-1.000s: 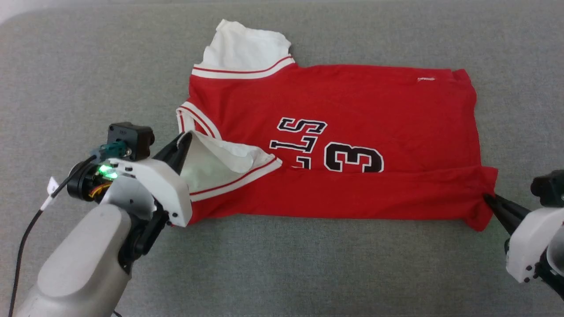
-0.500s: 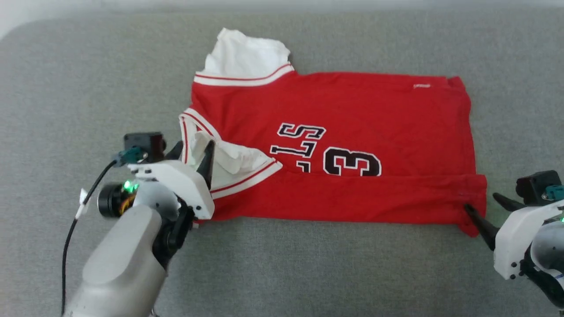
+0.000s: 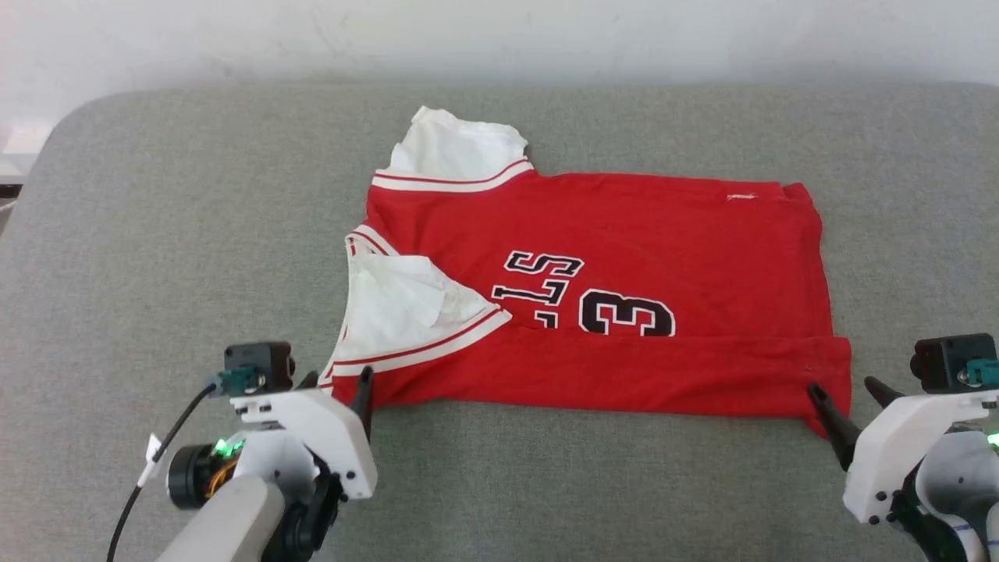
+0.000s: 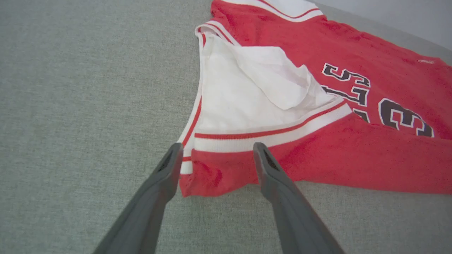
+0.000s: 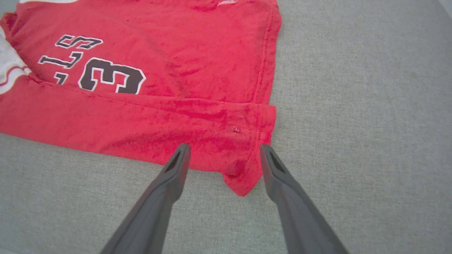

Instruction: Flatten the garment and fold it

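**Head view.** Item: garment [image 3: 624,234], a red jersey-style knit T-shirt with white short sleeves, red-and-white striped trim and black white-outlined lettering, lying spread on a grey fabric-covered pad [image 3: 195,234].
- Left claw [image 3: 335,378] and right claw [image 3: 841,386], both pinching the near edge a second ago, are now standing released with fingers spread and are backing toward the robot.
- The near long edge is lying turned over onto the body as a band just ahead of both claws.
- The near sleeve is resting on the chest beyond the left claw.
- Judgement: the first lengthwise fold is looking delivered, and the far side is still waiting.
- The camera is also tilting up, so the whole scene is sitting lower in the picture.

**Left wrist view.** The sleeve-end corner is sitting between the spread fingertips. Whether they are touching cloth is not discernible. The hem end is running out of frame.

**Right wrist view.** The hem corner is poking between the open fingers. The band is covering the lower lettering, so the text is not reading whole. The sleeves are mostly cut off at the frame edge.
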You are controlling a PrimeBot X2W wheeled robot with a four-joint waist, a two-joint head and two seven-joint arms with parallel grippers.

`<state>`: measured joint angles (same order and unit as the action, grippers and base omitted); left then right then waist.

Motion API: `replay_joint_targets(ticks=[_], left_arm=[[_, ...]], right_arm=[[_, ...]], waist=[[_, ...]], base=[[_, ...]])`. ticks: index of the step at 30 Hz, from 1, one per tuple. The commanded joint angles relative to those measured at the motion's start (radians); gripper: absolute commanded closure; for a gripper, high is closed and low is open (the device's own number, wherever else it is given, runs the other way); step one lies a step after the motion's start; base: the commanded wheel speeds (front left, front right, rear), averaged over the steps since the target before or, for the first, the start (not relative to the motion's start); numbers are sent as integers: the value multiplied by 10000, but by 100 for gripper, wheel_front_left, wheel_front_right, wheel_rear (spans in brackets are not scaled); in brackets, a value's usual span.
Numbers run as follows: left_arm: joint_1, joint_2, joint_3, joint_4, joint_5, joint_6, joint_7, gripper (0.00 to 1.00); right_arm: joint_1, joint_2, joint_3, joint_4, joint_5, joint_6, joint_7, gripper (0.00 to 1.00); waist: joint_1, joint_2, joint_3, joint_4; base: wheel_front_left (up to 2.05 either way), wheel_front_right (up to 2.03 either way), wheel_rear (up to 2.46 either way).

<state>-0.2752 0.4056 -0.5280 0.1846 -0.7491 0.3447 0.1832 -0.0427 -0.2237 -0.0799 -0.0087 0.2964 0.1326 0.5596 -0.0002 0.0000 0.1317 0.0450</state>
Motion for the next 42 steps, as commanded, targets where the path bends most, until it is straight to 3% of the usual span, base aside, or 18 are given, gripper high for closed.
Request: replay_joint_targets(ticks=[1, 6, 15, 16, 18, 23, 27, 42], left_arm=[[189, 129, -39, -137, 90, 146, 109, 0], [357, 418, -24, -211, 285, 620, 326, 0], [200, 393, -118, 713, 270, 802, 670, 0], [196, 334, -122, 853, 195, 749, 702, 19], [167, 170, -123, 1052, 41, 570, 657, 100], [44, -192, -113, 1245, -143, -7, 62, 100], [17, -285, -135, 1067, -90, -214, -367, 100], [416, 311, -407, -1206, 413, 269, -159, 100]], right_arm=[[188, 270, -141, -344, -179, -19, 100, 0], [563, 882, -353, -1343, -525, -19, 414, 0], [624, 1163, -537, -2256, -771, -19, 679, 0], [637, 1161, -555, -2269, -776, -19, 686, 0], [676, 1114, -653, -2201, -832, -19, 715, 0], [696, 936, -870, -1923, -1023, -19, 729, 0], [550, 1045, -1028, -1520, -1174, -19, 800, 0], [-421, 1407, -1430, 1087, -1540, -19, 649, 0]], waist=[[2, 0, 134, -101], [2, 0, 529, -355], [2, 0, 1268, -790], [2, 0, 1301, -801], [2, 0, 1336, -783], [2, 0, 1159, -560], [2, 0, 887, -291], [2, 0, 921, 348]], base=[[0, 0, 0], [0, 0, 0], [0, 0, 0], [0, 0, 0], [0, 0, 0], [0, 0, 0], [0, 0, 0], [0, 0, 0]])
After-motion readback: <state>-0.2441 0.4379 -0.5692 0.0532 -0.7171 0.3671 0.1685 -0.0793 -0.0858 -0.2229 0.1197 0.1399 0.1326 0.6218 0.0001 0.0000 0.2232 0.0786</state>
